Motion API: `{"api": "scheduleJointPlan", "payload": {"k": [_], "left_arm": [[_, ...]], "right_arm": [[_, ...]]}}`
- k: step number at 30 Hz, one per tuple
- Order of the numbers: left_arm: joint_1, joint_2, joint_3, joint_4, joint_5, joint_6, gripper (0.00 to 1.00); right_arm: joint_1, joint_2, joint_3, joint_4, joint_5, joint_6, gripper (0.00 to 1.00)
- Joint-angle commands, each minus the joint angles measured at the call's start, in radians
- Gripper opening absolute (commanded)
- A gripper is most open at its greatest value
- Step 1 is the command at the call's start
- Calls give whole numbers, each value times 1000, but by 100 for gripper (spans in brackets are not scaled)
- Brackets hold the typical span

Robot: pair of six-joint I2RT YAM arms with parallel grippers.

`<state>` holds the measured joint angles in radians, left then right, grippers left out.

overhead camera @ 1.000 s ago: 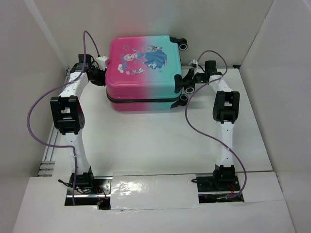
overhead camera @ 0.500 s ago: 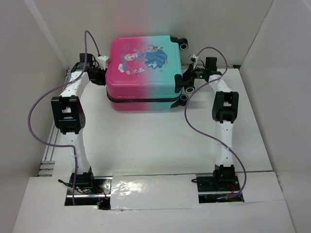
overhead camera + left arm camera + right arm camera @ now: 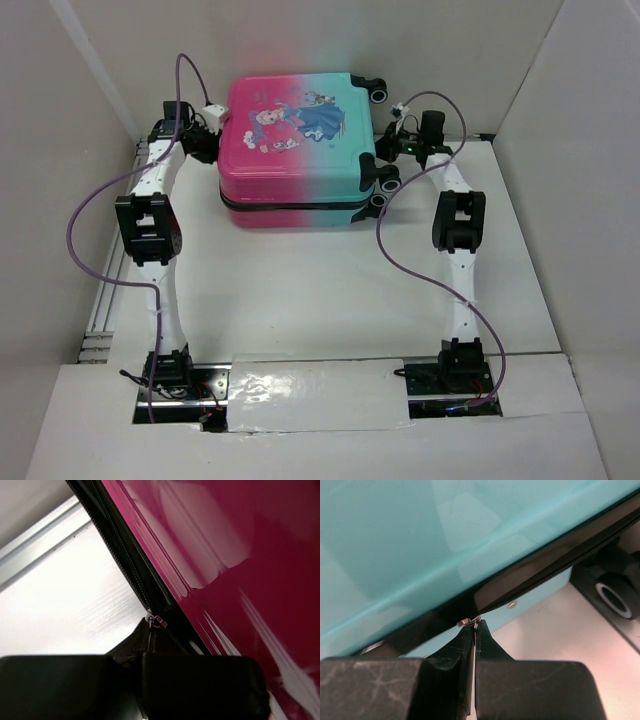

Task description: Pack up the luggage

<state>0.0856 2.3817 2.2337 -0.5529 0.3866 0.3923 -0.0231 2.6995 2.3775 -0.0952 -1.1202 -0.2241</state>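
White table bears luggage; only wrist views show pinched zipper pulls.

Left white-and-black jointed arm: stretched forward, elbow raised, wrist turned inward | left black two-finger gripper: jaws closed, tips meeting | right white-and-black jointed arm: stretched forward, wrist turned inward | right black two-finger gripper: jaws closed, tips meeting

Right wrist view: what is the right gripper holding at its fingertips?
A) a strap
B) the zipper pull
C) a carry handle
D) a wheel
B: the right gripper, shut, pinches the small metal zipper pull on the black seam of the suitcase.
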Motion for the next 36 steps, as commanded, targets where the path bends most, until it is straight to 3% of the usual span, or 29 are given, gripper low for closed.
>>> {"api": "scheduleJointPlan", "payload": {"k": [1, 7, 12, 19, 29, 36], "left_arm": [[23, 10, 52, 129, 46, 93, 0], [57, 10, -29, 378, 41, -21, 0], [57, 66, 4, 502, 5, -35, 0], [80, 119, 30, 694, 95, -136, 0], [80, 160, 61, 843, 233, -145, 0], [69, 178, 72, 815, 215, -101, 0]], "right_arm": [[6, 6, 49, 91, 163, 9, 0], [63, -3, 58, 100, 324, -1, 0], [86, -3, 68, 132, 416, -1, 0], [95, 63, 107, 253, 589, 54, 0], [124, 179, 166, 499, 769, 147, 0], [143, 226, 190, 569, 810, 157, 0]]}}
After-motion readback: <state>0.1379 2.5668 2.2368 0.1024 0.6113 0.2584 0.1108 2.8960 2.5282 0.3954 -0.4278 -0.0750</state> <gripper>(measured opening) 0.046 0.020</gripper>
